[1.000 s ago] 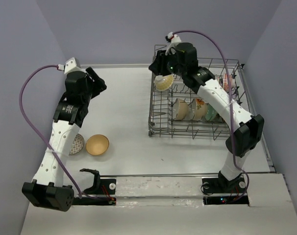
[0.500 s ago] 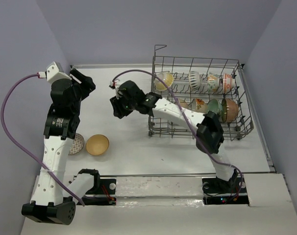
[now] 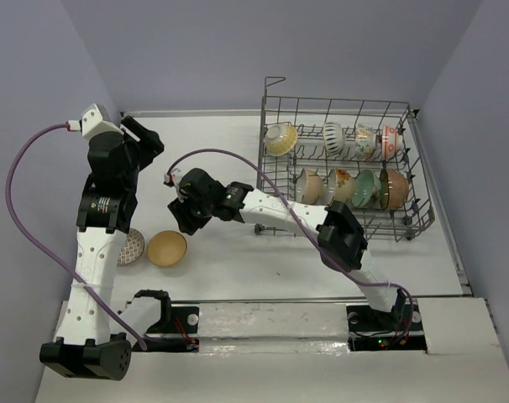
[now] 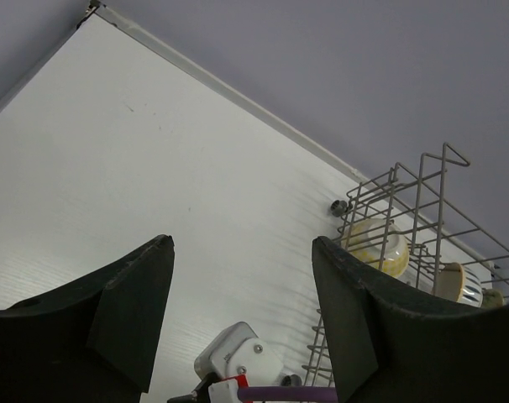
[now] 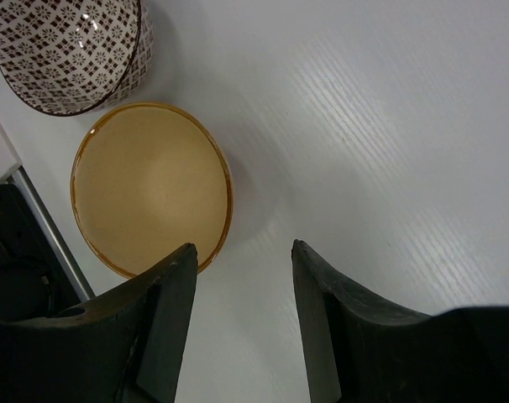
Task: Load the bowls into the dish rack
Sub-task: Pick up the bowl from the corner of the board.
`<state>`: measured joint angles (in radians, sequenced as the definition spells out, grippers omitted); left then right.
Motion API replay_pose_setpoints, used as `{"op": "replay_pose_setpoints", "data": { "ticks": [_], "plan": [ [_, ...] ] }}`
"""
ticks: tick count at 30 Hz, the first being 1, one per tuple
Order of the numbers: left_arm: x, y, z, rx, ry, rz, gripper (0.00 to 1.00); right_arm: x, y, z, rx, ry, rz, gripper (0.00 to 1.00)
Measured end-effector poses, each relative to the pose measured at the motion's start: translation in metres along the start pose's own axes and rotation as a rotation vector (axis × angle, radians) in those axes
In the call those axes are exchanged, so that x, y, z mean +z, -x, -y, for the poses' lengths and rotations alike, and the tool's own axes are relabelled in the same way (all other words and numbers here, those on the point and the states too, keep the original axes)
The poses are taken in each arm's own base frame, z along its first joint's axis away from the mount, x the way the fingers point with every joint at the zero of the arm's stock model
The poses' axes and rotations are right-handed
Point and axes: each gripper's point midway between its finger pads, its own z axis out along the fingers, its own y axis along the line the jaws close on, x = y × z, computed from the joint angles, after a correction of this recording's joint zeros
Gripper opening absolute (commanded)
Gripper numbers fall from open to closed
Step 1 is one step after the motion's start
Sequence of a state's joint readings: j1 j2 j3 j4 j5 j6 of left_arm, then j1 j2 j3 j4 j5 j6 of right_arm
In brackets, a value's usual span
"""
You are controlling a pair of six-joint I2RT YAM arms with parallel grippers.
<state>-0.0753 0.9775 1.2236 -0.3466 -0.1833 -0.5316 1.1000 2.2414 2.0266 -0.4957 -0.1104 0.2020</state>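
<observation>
The tan bowl looks like glazed ceramic: stiff, slick and chippable, so its rim is probably best pinched with one finger inside and one outside. The right gripper has its fingers parted around nothing, above bare tabletop just beside that rim. The bowl sits near the tabletop's near-left corner, just beside a patterned bowl. The left gripper is spread wide and empty. The dish rack stands at the far right.
</observation>
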Motion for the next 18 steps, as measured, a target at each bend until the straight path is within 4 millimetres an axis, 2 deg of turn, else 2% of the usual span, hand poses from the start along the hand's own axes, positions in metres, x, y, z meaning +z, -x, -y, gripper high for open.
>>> {"op": "replay_pose_setpoints", "data": {
  "ticks": [8, 18],
  "plan": [
    [0.001, 0.001, 0.000, 0.000, -0.007, -0.001, 0.76, 0.017, -0.011, -0.003, 0.004, 0.017, -0.031, 0.55],
    [0.001, 0.000, 0.001, 0.001, -0.014, -0.005, 0.76, 0.048, -0.045, -0.016, 0.008, 0.051, -0.114, 0.54]
  ]
}}
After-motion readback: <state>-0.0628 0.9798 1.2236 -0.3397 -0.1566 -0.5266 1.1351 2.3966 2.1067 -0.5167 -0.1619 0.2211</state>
